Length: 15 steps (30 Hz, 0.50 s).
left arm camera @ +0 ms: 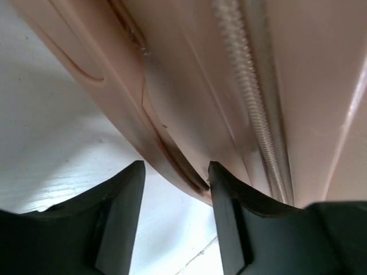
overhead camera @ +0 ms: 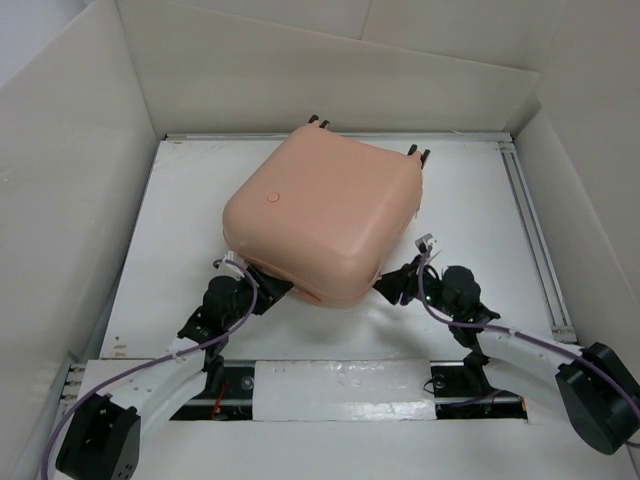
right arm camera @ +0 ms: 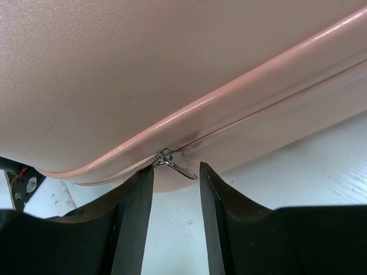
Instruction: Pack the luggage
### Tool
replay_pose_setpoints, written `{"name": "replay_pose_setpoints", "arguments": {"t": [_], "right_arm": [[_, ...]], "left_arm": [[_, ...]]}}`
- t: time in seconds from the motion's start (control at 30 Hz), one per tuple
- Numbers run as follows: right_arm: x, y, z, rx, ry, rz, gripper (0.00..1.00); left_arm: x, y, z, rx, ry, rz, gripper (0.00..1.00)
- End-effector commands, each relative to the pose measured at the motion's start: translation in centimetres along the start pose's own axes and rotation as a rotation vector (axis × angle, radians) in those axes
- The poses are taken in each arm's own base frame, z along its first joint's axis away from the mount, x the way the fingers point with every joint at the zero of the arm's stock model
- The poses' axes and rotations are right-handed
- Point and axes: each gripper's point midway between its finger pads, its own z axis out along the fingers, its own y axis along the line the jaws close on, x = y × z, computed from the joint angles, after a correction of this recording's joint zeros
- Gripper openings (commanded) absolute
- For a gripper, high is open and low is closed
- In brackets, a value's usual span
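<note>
Top external view: peach-pink hard-shell suitcase (overhead camera: pixel 320 215) lies shut on white desk (overhead camera: pixel 480 220), skewed, near corner between both arms. Contents unseen; judging by the lowered lid, zipping is what remains. Right fingers (right arm camera: pixel 135 212) spread, metal zipper pull (right arm camera: pixel 182 170) just ahead, unpinched. Left fingers (left arm camera: pixel 123 206) spread astride the shell's rim. Tall white walls (overhead camera: pixel 60 200) hem the desk; most open desk lies right of the case.

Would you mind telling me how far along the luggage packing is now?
Done: the luggage is closed. In hand: the open right gripper straddles the zipper pull; the open left gripper brackets the near rim. Remaining: zipping it; how much is zipped is unclear.
</note>
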Motion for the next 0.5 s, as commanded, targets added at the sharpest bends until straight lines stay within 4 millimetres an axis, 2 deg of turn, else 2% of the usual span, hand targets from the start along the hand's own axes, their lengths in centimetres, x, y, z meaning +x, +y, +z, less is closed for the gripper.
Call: {"name": "replay_pose_setpoints", "arguments": {"t": [0.0,0.07,0.17,0.2,0.23,0.33,0.37,0.43,0.47], "right_arm": [[-7.6,1.9,1.0,-0.057,-0.239,-0.099,0.43],[-7.8,1.8,1.1,-0.055,-0.237,-0.099,0.38],[-7.6,1.8,1.4,-0.063,-0.23,-0.109,0.24],[-7.5,1.7,1.5,-0.062,-0.226,-0.097,0.15],[-7.4,2.0,1.6,-0.073,-0.224,-0.087,0.11],[-7.1,3.1,1.7,-0.107,-0.216,-0.064,0.0],[-6.2,4.0,1.7,-0.125,-0.187,-0.03,0.0],[-5.9,5.1,1.5,-0.12,-0.168,0.0,0.0],[-4.3,5.1,1.5,-0.088,-0.094,0.027,0.0]], "left_arm": [[-1.4,-1.8,0.1,0.057,-0.057,0.043,0.43],[-1.7,-2.1,0.1,0.055,-0.067,0.067,0.43],[-1.7,-2.1,0.4,0.048,-0.054,0.081,0.38],[-1.6,-1.9,0.6,0.039,-0.05,0.09,0.34],[-1.6,-2.2,0.7,0.055,-0.048,0.093,0.25],[-1.5,-2.6,0.7,0.082,-0.046,0.097,0.08],[-1.4,-2.7,0.7,0.087,-0.037,0.098,0.0],[-1.3,-2.9,0.6,0.107,-0.037,0.102,0.0],[-1.3,-2.9,0.6,0.107,-0.037,0.102,0.0]]}}
